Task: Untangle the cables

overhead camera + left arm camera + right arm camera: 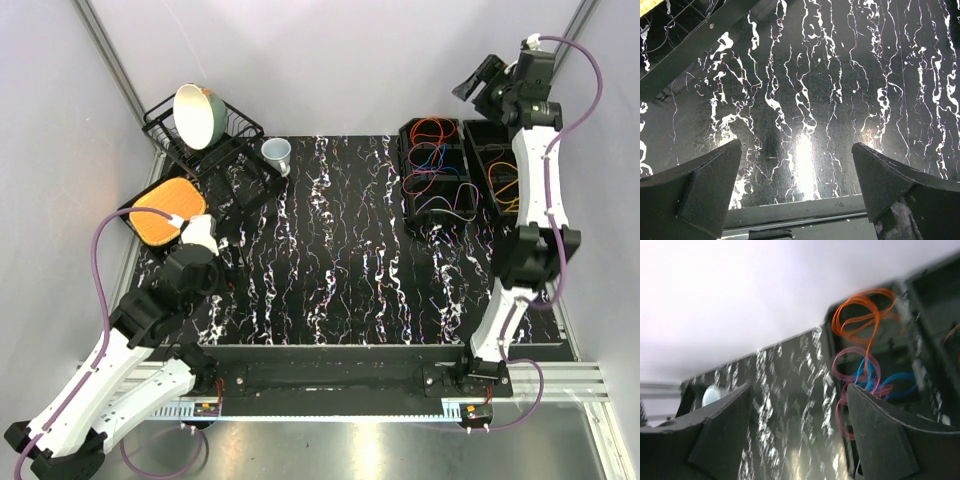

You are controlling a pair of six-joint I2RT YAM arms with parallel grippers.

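Note:
The cables lie in loose loops in two black bins at the table's back right. The left bin [408,205] holds orange [433,127], red, blue [428,157] and purplish-white loops tangled together. The right bin [474,175] holds orange-yellow loops [507,185]. My right gripper [478,82] is raised high over the back right, above the bins, open and empty. In the right wrist view [799,386] the orange [860,315], red [852,365] and blue [885,380] cables show beyond its right finger. My left gripper [796,146] is open and empty, low over the marbled mat at front left.
A wire dish rack [228,150] with a tilted bowl [197,112] stands at the back left. A pale cup [277,152] lies beside it. An orange pad sits in a black tray [165,212] by the left arm. Walls enclose the table.

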